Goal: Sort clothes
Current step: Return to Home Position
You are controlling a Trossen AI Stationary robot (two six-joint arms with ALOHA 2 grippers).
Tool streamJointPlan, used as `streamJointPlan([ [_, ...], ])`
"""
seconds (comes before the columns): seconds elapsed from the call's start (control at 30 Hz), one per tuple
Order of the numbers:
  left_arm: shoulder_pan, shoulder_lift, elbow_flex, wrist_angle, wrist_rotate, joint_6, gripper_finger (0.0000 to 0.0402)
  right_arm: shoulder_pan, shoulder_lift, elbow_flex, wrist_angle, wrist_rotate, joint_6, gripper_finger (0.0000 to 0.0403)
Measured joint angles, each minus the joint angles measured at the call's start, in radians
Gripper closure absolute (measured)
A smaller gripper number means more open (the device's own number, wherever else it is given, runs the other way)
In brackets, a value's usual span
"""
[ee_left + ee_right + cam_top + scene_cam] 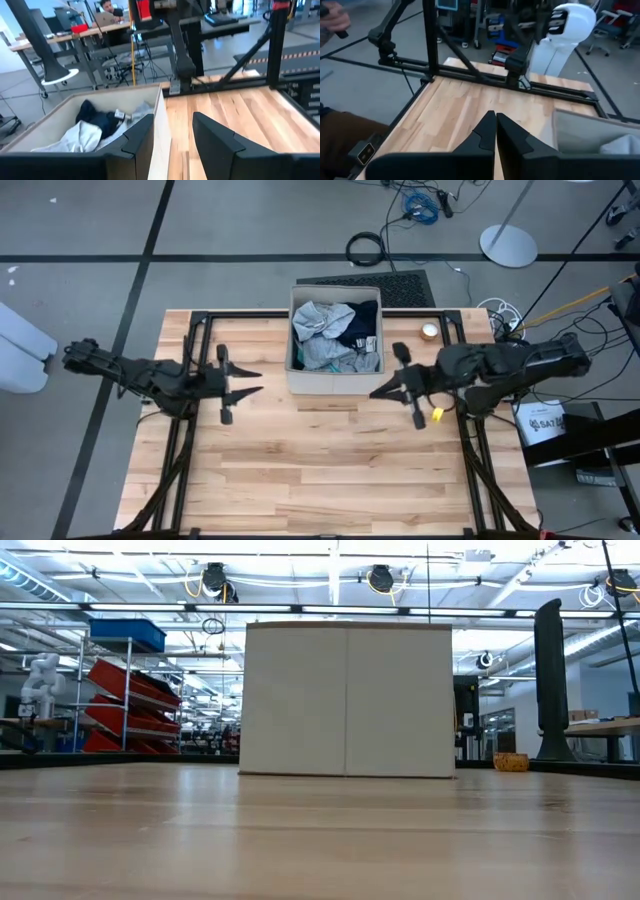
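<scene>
The clothes (pixel 325 330) lie heaped inside the beige fabric box (pixel 297 380), which stands on the wooden table at its far middle. A grey top is uppermost, with a navy piece (pixel 362 320) and a bit of turquoise (pixel 372 343) beside it. In the left wrist view a dark piece (pixel 97 120) and a pale piece (pixel 75 140) show in the box (pixel 162 115). My left gripper (pixel 258 380) hovers open to the left of the box, pointing at it, with nothing between its fingers (pixel 177 137). My right gripper (pixel 373 392) is shut and empty just right of the box's near corner (pixel 495 122).
A roll of tape (pixel 430 331) lies near the table's far right corner and a small yellow object (pixel 437 415) under my right arm. The near half of the table (pixel 320 480) is bare wood. A person's hand (pixel 332 17) shows beyond the table.
</scene>
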Motion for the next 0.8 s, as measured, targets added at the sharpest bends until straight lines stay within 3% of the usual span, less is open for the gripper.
streamJointPlan([
  [0.43, 0.0, -0.116, -0.01, -0.181, 0.003, -0.017, 0.0256, -0.099, -0.096, -0.026, -0.089, -0.001, -0.001, 0.0403],
  [0.8, 0.0, -0.348, -0.203, -0.158, 0.018, -0.091, 0.0256, -0.201, -0.232, -0.29, 0.052, -0.014, 0.025, 0.0403],
])
